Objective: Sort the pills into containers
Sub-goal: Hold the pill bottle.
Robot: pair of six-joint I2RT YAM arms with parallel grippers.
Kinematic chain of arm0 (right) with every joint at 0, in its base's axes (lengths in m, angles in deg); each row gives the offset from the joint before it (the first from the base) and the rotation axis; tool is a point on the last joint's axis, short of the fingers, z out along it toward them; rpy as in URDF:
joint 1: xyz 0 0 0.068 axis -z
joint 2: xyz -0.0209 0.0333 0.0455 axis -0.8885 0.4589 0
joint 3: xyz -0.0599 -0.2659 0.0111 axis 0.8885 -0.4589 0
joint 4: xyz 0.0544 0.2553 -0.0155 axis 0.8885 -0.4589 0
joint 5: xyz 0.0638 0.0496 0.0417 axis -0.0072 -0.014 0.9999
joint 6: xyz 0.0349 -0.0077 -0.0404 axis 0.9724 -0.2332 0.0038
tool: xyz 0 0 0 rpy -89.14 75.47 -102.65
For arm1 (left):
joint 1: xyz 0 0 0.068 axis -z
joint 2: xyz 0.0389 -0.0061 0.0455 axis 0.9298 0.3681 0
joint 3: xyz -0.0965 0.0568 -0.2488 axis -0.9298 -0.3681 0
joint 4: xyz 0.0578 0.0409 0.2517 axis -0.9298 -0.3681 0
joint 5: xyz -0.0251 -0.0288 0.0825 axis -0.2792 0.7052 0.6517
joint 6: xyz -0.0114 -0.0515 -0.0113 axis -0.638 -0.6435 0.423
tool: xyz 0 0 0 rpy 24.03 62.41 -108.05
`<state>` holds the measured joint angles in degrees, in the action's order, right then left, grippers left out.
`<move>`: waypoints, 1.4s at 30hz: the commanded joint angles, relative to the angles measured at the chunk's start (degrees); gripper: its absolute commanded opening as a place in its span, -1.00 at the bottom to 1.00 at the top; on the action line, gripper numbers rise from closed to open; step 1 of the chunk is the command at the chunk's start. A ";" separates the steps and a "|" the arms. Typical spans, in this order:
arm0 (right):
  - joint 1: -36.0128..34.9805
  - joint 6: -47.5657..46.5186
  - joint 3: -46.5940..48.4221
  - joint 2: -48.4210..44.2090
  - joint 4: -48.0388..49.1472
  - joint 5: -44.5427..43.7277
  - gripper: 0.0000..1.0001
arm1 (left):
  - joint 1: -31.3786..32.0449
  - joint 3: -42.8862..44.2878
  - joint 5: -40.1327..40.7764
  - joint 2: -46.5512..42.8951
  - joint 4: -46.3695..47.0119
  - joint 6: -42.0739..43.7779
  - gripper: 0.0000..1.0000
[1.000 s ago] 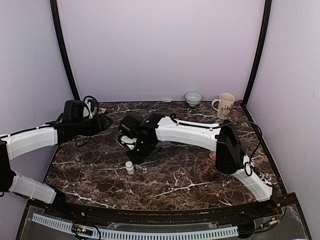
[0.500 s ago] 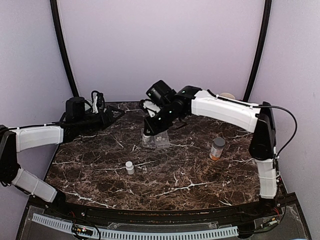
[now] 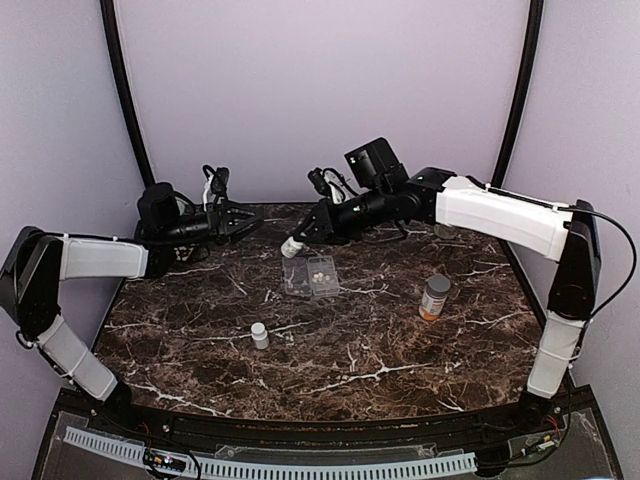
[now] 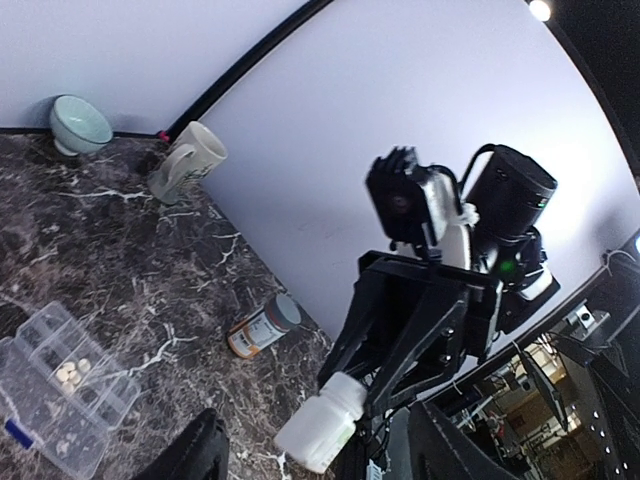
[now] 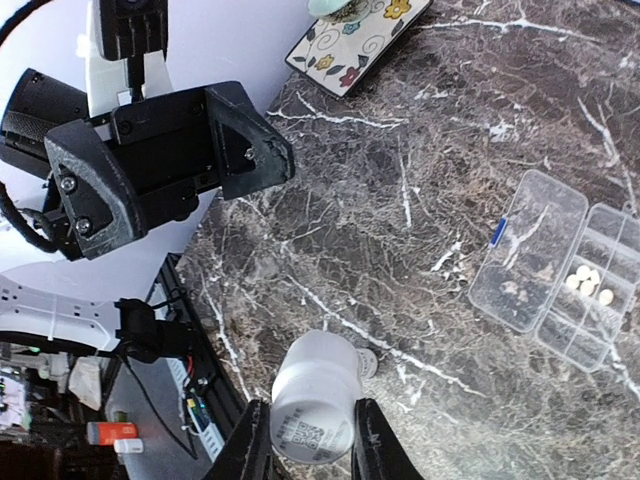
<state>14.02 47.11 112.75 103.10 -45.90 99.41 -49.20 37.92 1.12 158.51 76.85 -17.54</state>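
Toward the front, a lone white bottle [image 3: 260, 335] is standing. Behind it, the pills [image 3: 318, 269] are lying in one compartment of the open pill box [image 3: 296, 281]. Farther back, the right gripper [image 5: 312, 432] is clamping a tilted white bottle [image 5: 315, 385]; the left gripper [image 3: 240, 222] is gaping wide, empty.

Right pincer [image 5: 312, 445] clamps white bottle [image 5: 315, 392]; pills [image 5: 588, 281] lie in one compartment of open pill box [image 5: 527, 255].
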 commanded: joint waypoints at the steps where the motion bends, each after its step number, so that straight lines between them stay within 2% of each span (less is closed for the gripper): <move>1: 1.06 7.70 -4.29 -3.73 12.94 7.69 -0.99 | 2.47 3.46 -7.00 4.13 12.38 -8.10 0.25; 7: 1.59 11.53 -6.76 -5.51 17.91 9.47 -0.99 | 3.37 3.92 -9.47 7.79 19.91 -15.19 0.25; 12: 1.66 13.02 -7.77 -6.11 19.61 10.01 -0.99 | 3.79 4.19 -10.27 8.50 21.22 -16.51 0.27; 22: 1.81 14.53 -9.20 -5.96 21.77 10.16 -1.00 | 4.86 3.72 -11.94 11.02 31.87 -24.59 0.13; 42: 2.48 16.04 -9.34 -4.41 23.69 9.73 -1.00 | 5.57 4.30 -13.70 12.71 35.49 -27.62 -0.02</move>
<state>15.96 62.45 103.79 98.29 -25.99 108.77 -44.06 40.91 -11.03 170.91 109.14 -44.23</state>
